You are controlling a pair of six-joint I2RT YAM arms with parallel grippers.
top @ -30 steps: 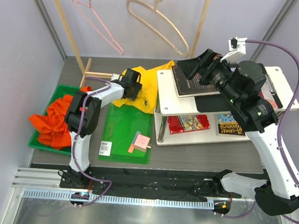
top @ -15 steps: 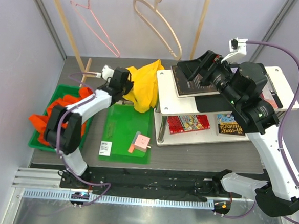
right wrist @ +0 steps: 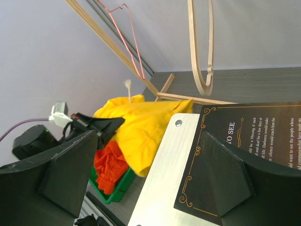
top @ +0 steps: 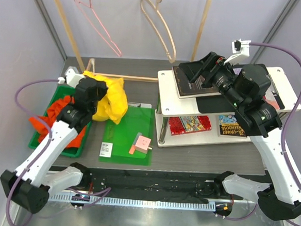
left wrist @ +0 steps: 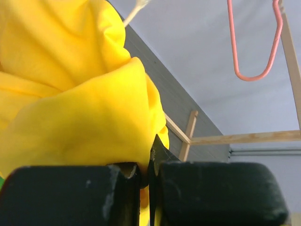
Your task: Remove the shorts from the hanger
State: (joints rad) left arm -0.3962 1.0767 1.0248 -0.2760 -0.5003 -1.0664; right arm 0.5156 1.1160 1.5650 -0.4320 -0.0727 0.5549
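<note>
Left gripper (left wrist: 148, 175) clamped on a fold of the yellow shorts (top: 111, 102), held up near the tabletop's back left corner, just beside the green bin (top: 37, 144). Orange shorts (top: 54, 117) heaped in that bin. The left wrist view shows the pinch itself, which the top view hides behind the gripper body. Right gripper (right wrist: 148, 179) jaws spread wide, holding nothing, over a black book (right wrist: 263, 136) on the white shelf (top: 165, 93) at the right edge. Pink wire hanger (left wrist: 254, 47) and wooden hanger (top: 159, 25) hang at the back.
</note>
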